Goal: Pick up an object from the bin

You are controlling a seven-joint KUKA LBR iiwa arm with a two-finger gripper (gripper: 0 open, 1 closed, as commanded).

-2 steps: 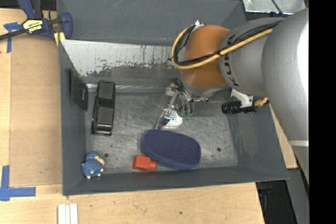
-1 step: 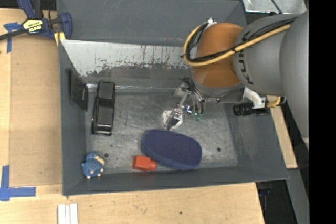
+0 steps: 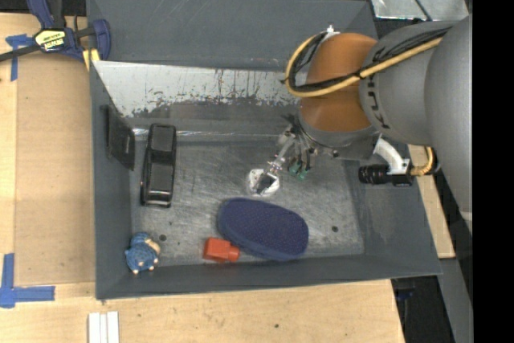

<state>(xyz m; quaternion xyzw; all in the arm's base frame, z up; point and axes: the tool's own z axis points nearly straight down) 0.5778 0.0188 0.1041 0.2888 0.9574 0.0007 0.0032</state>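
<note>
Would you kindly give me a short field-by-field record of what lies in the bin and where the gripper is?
container: grey metal bin
gripper: low over the floor's middle, reaching in from the right
nearest thing: small shiny silvery thing, just left of the gripper; contact cannot be told
front middle: dark blue oval pad
beside the pad, left: orange-red block
front left corner: blue and yellow toy figure
left side: black stapler-like thing
left wall: flat black piece, leaning

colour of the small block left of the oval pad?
Orange-red block, beside the dark blue pad; camera view.
</note>
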